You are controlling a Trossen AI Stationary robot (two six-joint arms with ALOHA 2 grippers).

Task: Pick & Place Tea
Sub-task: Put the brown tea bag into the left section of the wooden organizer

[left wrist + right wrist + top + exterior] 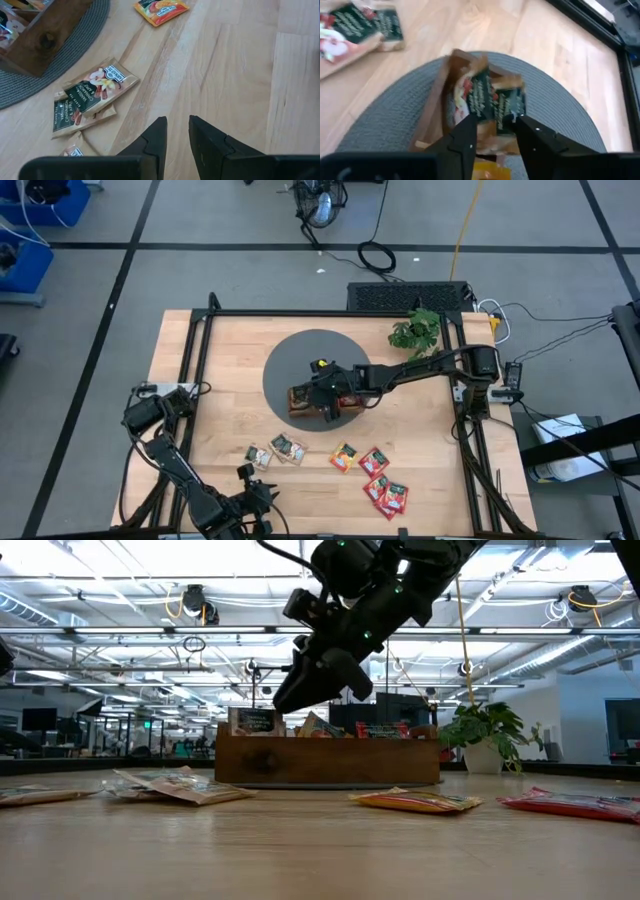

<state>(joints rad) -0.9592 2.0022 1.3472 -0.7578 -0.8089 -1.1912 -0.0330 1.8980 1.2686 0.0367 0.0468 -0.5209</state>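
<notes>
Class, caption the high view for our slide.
Right gripper hovers over the brown wooden tray on the round grey mat.

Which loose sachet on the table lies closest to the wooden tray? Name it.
The dark green sachet, just off the grey mat's edge below the wooden tray. The orange sachet and red sachets lie farther away.

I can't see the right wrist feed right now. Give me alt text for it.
The right gripper hangs with jaws apart over the wooden tray on the round grey mat, a dark green tea sachet in the tray just beyond the jaws. More dark green sachets lie on the wooden table farther off.
</notes>
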